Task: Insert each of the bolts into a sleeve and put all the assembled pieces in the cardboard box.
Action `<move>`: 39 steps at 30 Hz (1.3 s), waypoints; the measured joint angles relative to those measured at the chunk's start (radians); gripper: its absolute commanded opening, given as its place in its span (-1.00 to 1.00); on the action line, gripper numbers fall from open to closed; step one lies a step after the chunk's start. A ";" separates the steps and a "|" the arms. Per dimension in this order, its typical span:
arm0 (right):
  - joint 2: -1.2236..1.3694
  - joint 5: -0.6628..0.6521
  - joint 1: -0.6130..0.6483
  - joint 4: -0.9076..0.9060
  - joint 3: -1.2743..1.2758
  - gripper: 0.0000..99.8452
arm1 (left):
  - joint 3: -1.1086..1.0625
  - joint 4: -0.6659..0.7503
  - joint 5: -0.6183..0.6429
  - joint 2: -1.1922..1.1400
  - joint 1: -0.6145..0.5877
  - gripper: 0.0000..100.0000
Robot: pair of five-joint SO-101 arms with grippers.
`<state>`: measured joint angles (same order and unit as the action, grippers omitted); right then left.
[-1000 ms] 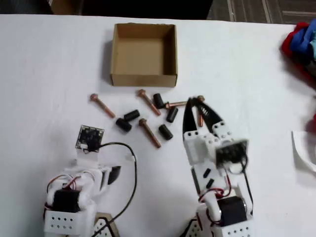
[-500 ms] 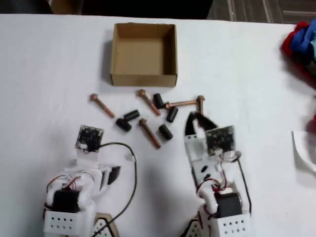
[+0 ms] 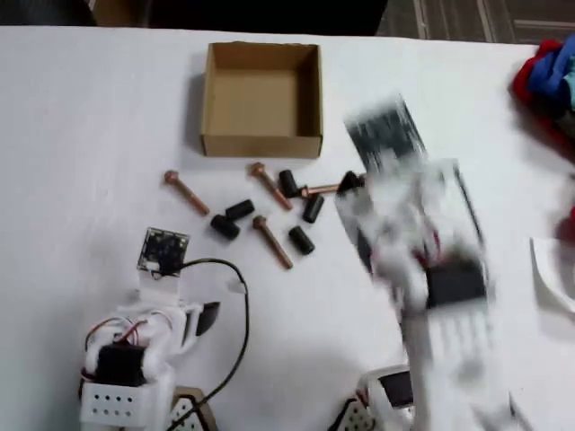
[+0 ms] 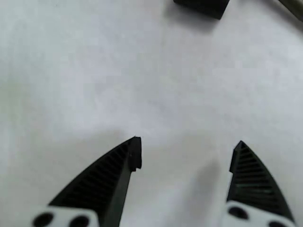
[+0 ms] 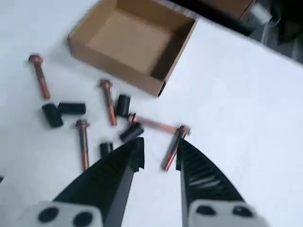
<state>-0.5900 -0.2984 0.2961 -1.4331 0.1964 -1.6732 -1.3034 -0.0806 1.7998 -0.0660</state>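
At 7 o'clock on the white table [image 3: 81,126] sits the left arm [image 3: 126,359]. The left gripper [image 4: 187,153] is released over bare surface, fingers spread with nothing between them, and a black sleeve [image 4: 201,5] lies beyond its tips.

The cardboard box [image 3: 261,144] at 12 o'clock holds nothing, and no bolt wears a sleeve yet. The loose parts are scattered at 6 o'clock from the box. The leftmost bolt [image 3: 186,191] lies alone. A slanted bolt [image 3: 271,241] lies among the sleeves. The crosswise bolt [image 3: 323,189] has its axis running from 9 to 3 o'clock.

The right arm [image 3: 422,260] stands at about 4 o'clock from the scatter. The right gripper [image 5: 158,153] is also released, its jaws narrowly parted and, as far as I can judge, empty.

The nearest bolt [image 5: 171,149] lies on the table in line with that gap. Its long axis runs almost along the fingers, and its head points away, close to the tip of the crosswise bolt. Jaws lowered here would close across the shank, which suits a pinch.

The right arm is clearly the nearer one, and the left gripper is well apart from this bolt. A mating sleeve [image 5: 131,132] lies just beside it.
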 measured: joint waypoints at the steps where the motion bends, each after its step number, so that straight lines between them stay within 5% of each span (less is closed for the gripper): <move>1: 0.132 0.000 0.014 -0.112 -0.130 -0.77 | 0.000 0.000 0.000 0.000 0.000 -0.37; 5: 0.555 -0.002 0.026 -0.285 -0.448 -0.77 | 0.000 0.000 0.000 0.000 -0.002 -0.37; 15: 1.056 -0.002 0.138 -0.305 -0.606 -0.53 | 0.000 0.000 0.000 0.000 0.000 -0.37; 39: 1.339 -0.055 0.186 -0.304 -0.657 -0.66 | 0.000 0.000 0.000 0.000 0.000 -0.37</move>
<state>0.7495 -0.3537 0.4818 -1.7369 -0.4603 -1.6732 -1.3034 -0.0806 1.7998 -0.0660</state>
